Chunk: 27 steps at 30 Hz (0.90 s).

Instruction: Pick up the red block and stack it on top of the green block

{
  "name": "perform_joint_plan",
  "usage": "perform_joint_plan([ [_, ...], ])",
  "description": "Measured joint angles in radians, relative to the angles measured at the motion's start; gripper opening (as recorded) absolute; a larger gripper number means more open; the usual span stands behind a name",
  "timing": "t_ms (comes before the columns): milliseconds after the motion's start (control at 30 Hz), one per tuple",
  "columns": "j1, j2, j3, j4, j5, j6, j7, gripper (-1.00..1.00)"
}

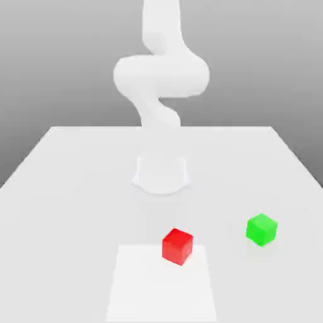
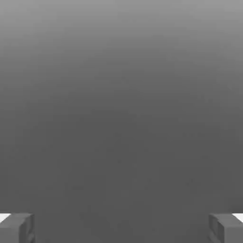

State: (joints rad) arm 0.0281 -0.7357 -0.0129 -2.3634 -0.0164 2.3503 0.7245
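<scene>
The red block point(image 1: 177, 245) sits on the white table near the front, just at the far edge of a paler square patch. The green block point(image 1: 261, 229) rests on the table toward the exterior view's right of the red one, about a block's width or two apart from it. In the hand view my gripper point(image 2: 121, 228) is open, its two grey fingertips point(image 2: 17, 228) standing far apart with nothing between them, only plain grey background beyond. Neither block is touched.
The arm's white base point(image 1: 161, 173) stands mid-table behind the blocks, and its links rise out of the top of the exterior view. A pale square patch point(image 1: 161, 290) lies at the table's point(image 1: 63, 189) front edge.
</scene>
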Motion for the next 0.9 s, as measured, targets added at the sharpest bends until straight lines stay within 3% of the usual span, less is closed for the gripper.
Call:
perform_joint_plan([
  [567,0.219,0.581,-0.152,-0.523,-0.052,0.437,-0.723,0.00],
  [700,0.236,0.731,-0.145,-0.548,0.017,0.559,-0.827,0.00],
  [833,0.180,0.877,-0.063,-0.529,0.112,0.683,-0.899,0.00],
  [867,0.161,0.908,-0.041,-0.525,0.122,0.709,-0.907,-1.00],
  [900,0.161,0.908,-0.041,-0.525,0.122,0.709,-0.907,-1.00],
])
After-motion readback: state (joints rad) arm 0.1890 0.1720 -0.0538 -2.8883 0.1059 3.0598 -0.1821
